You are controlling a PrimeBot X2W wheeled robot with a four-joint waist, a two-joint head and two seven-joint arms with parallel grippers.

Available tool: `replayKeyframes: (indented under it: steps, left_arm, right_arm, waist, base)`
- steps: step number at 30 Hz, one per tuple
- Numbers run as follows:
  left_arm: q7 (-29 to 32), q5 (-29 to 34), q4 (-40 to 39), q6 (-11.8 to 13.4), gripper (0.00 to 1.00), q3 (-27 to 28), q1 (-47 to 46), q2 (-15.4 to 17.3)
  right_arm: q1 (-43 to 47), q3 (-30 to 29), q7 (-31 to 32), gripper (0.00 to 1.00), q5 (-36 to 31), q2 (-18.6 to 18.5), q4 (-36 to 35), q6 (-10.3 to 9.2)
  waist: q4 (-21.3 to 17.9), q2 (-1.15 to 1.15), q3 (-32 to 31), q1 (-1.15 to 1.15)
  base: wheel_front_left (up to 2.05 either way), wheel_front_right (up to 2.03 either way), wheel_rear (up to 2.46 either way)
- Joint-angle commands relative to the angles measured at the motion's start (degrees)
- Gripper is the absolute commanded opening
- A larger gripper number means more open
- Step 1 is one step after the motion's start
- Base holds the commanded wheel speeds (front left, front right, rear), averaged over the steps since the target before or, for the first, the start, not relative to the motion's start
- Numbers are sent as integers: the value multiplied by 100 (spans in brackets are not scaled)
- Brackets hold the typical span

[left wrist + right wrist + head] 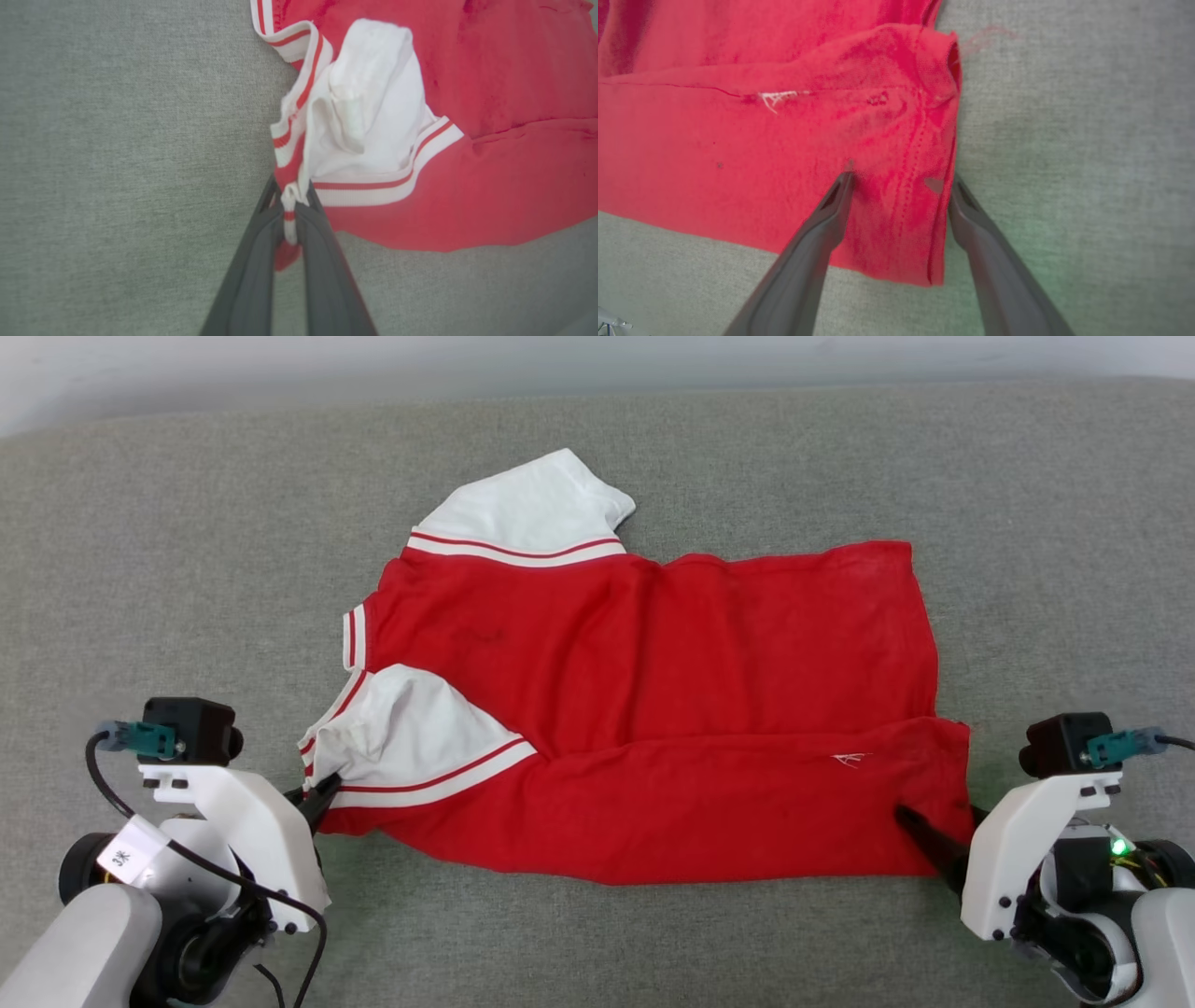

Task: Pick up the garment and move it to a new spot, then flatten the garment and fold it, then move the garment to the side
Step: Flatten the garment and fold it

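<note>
Red thin-fabric jersey with white sleeves [653, 691] stretches sideways across the grey cloth counter [187, 569] between the arms: left pincer [288, 219] pinches its striped neckline trim [286, 140], right pincer [901, 179] gapes wide astride the hem corner [924, 233].

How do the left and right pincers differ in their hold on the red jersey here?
The left pincer is shut, pinching the white-and-red striped trim of the red short-sleeved fabric jersey; the right pincer is open, gripping nothing. The left pincer sits at the neckline; the right pincer straddles the plain red hem corner, one finger on the fabric, one beside it. Both are at the jersey's near edge.
</note>
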Motion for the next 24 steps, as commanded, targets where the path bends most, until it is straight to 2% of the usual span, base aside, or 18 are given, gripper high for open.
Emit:
replayKeyframes:
  steps: [1, 5, 6, 7, 16, 24]
  left_arm:
    - [-42, 25, -26, 21, 0, -17, -40, -38]
    - [-55, 10, -31, 17, 0, -42, -19, -81]
    - [-70, 9, -17, 12, 0, -49, -17, -95]
    - [-89, 11, 4, 12, 0, -52, -15, -106]
    - [-496, 17, 110, -25, 0, 5, 290, -191]
    - [-655, -60, -100, 221, 0, 84, 1014, -123]
  right_arm:
    - [-1, 84, 96, 100, 25, -38, 151, -3]
    - [-10, 437, 418, 100, 235, -22, 609, -1]
    - [-20, 490, 466, 28, 296, -37, 676, -1]
    - [-37, 519, 458, 0, 369, -39, 709, -1]
    - [-240, 465, -7, 0, 399, -340, 411, -3]
    - [311, 265, 118, 0, 369, -364, 60, -3]
  waist:
    - [34, 0, 49, 0]
    - [74, 0, 108, 0]
    - [84, 0, 112, 0]
    - [92, 0, 109, 0]
    - [51, 0, -384, 0]
    - [73, 0, -1140, 0]
  base:
    - [0, 0, 0]
    - [0, 0, 0]
    - [0, 0, 0]
    - [0, 0, 0]
    - [0, 0, 0]
    - [0, 0, 0]
